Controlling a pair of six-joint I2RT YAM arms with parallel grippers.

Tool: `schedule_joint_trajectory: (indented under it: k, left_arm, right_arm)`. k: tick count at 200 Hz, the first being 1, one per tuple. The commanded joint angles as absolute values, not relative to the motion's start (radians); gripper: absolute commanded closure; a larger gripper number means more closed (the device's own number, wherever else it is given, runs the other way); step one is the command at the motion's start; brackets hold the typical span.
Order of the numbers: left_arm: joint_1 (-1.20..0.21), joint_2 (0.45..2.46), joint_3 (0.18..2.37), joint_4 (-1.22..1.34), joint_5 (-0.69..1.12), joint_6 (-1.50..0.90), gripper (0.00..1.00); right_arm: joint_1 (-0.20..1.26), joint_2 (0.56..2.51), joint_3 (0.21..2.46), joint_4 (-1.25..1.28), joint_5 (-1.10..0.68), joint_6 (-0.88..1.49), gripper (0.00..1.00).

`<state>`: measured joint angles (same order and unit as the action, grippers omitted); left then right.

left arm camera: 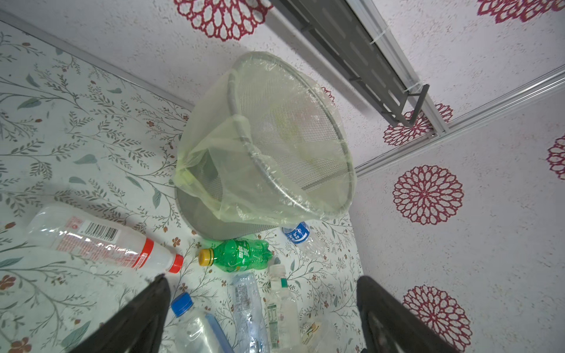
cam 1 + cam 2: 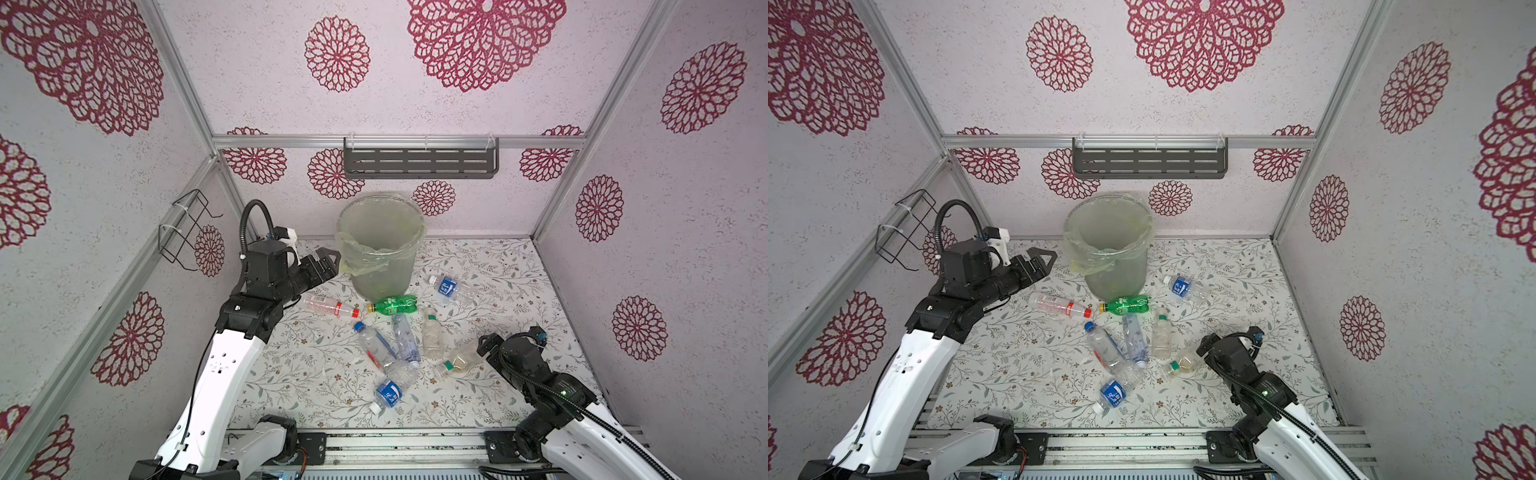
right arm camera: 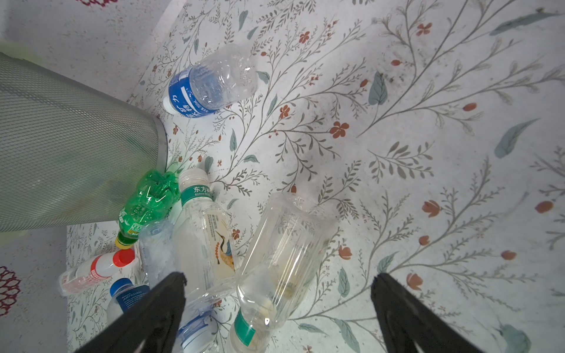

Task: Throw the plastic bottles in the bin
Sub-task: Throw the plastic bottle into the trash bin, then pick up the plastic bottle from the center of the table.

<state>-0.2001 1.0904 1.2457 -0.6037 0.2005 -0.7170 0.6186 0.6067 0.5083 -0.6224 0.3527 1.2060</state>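
The bin (image 2: 380, 245) (image 1: 266, 146), a grey mesh bucket lined with a yellowish bag, stands at the back of the floral table. Several plastic bottles lie in front of it: a red-capped one (image 2: 330, 306), a green one with a yellow cap (image 2: 392, 304), a blue-labelled one (image 2: 451, 287) to the right, and a heap of clear ones (image 2: 399, 345). My left gripper (image 2: 328, 259) (image 1: 261, 278) hangs open and empty beside the bin's left wall. My right gripper (image 2: 484, 347) (image 3: 279, 275) is open low over a clear green-banded bottle (image 3: 281, 259), which lies on the table below its fingers untouched.
A dark slotted shelf (image 2: 419, 160) hangs on the back wall above the bin. A black wire rack (image 2: 187, 228) sticks out from the left wall near my left arm. Walls close three sides, and a metal rail (image 2: 395, 449) runs along the front.
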Motion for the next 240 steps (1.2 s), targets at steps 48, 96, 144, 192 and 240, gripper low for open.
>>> schedule_joint_trajectory:
  k: [48, 96, 144, 192, 240]
  left_arm:
    - [-0.190, 1.025, 1.001, -0.484, 0.190, -0.702, 0.03]
    - [-0.190, 1.032, 0.940, -0.486, 0.200, -0.668, 0.03]
    - [-0.190, 1.000, 0.868, -0.450, 0.212, -0.718, 0.03]
    - [-0.192, 0.966, 0.797, -0.426, 0.225, -0.769, 0.03]
    - [-0.195, 0.948, 0.754, -0.415, 0.249, -0.806, 0.03]
  right_arm:
    - [0.618, 0.736, 0.620, -0.687, 0.361, 1.251, 0.01]
    - [0.618, 0.807, 0.620, -0.671, 0.352, 1.294, 0.01]
    - [0.618, 0.913, 0.621, -0.597, 0.334, 1.300, 0.01]
    - [0.618, 1.025, 0.641, -0.541, 0.299, 1.293, 0.01]
    - [0.617, 1.121, 0.664, -0.492, 0.275, 1.287, 0.01]
